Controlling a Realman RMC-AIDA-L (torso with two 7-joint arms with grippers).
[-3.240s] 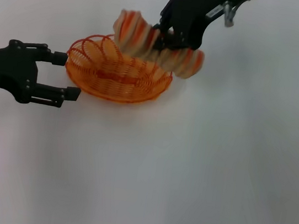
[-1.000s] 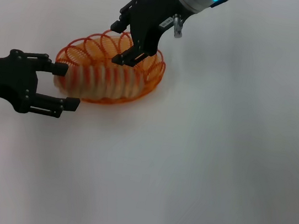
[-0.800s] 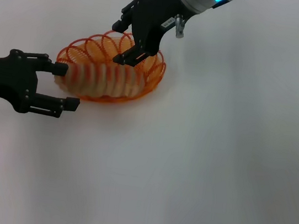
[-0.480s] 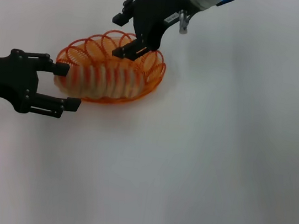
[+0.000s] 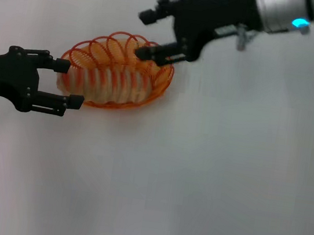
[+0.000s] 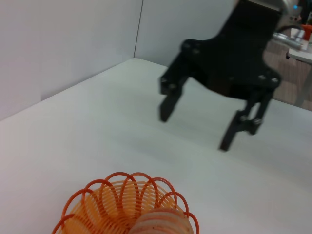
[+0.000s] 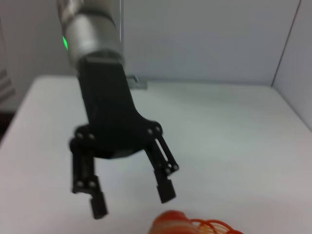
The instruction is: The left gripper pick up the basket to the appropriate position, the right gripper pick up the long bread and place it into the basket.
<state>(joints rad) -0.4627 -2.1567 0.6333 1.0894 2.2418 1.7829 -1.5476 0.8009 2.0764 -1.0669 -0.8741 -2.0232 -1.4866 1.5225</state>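
The white tabletop [image 5: 207,177] is carrying the basket [image 5: 115,71] in its far-left area, well away from the near edge and from the right edge. The basket is sitting upright on the surface, its looped orange rim facing up.

The long bread [image 5: 106,82] is lying inside the basket, lengthwise along the basket's long axis and filling most of it. One end is reaching the basket's left rim, close to the left gripper. In the left wrist view, that end [image 6: 158,222] is showing just inside the wire loops [image 6: 122,192].

The right gripper [image 5: 151,35] is hovering above the far-right part of the basket, its arm extending in from the far-right corner of the tabletop. Its two fingers are spread apart and are holding nothing; the lower fingertip is sitting just over the basket's rim, and whether it touches cannot be told. The left wrist view is showing the same claw [image 6: 197,129] open above the tabletop.

The left gripper [image 5: 71,84] is positioned at the basket's left end, reaching in from the left edge of the tabletop. Its fingers are parted, one on either side of the basket's end, clamping nothing. The right wrist view is confirming this open claw [image 7: 131,200].
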